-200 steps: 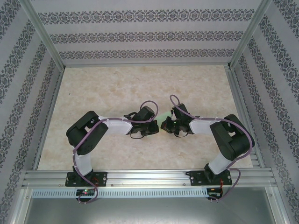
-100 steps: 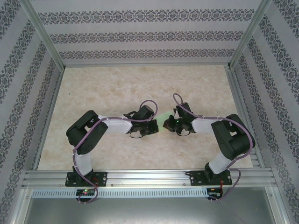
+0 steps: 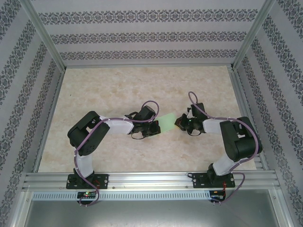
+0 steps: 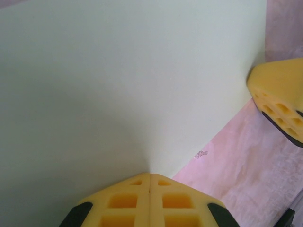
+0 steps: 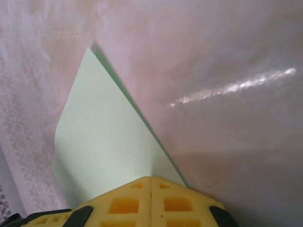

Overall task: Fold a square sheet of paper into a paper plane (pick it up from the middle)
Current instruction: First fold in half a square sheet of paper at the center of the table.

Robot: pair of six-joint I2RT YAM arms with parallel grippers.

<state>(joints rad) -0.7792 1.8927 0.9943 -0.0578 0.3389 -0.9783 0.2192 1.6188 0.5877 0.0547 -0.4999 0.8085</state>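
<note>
Sheet: the thin pale green square sheet of paper point(image 3: 166, 123) lies between the 2 claws on the middle of the table, slightly right of centre and nearer the near edge than the far wall.
Left claw: the left gripper point(image 3: 158, 126) is closed, its yellow fingers pinched on the sheet's left side; in the left wrist view the sheet point(image 4: 118, 85) runs straight out of the closed tips point(image 4: 150, 176).
Right claw: the right gripper point(image 3: 180, 122) is closed, its tips sliding over the sheet's right side; in the right wrist view the paper point(image 5: 99, 142) runs out from the closed tips point(image 5: 151, 178). One yellow finger point(image 4: 277, 94) of it touches the sheet's right edge in the left wrist view.
Edges: the sheet's right edge runs straight and slanted down to the left fingers. From the right wrist, 1 long edge is straight with a thin shadow beside it, and the far corner is sharp.
Open room: the pale marbled tabletop point(image 3: 118, 90) lies bare on the far, left and right sides. The aluminium rail point(image 3: 142, 179) bounds the near side and the patterned wall point(image 3: 142, 38) the far side.
Change: 1 second earlier the claws were almost touching, with a sliver of green between them. The right arm has drawn away to the right, and a wider band of paper shows.
</note>
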